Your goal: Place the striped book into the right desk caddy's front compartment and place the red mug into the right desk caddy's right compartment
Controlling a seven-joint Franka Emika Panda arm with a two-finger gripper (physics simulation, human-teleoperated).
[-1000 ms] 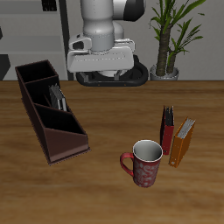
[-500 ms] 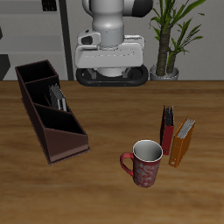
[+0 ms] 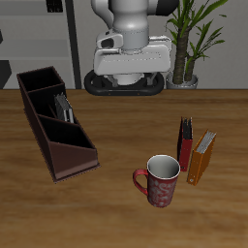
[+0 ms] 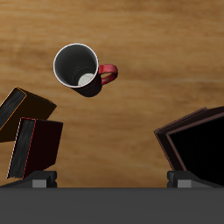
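The red mug [image 3: 160, 181] is seen standing upright near the table's front edge, with pale swirls on its side, a pale grey inside and a curved handle. The striped book [image 3: 62, 105] is seen standing in the middle section of the desk caddy [image 3: 54, 121]. The caddy's long side runs from far to near, with its low slanted end nearest the front. Since a moment ago, the arm has been shifted sideways above the table's back. The gripper [image 4: 112, 179] is held high and nothing is gripped; the jaws are wide open. A dark red book [image 3: 184, 143] and an orange book [image 3: 201, 158] are seen just beside the mug.
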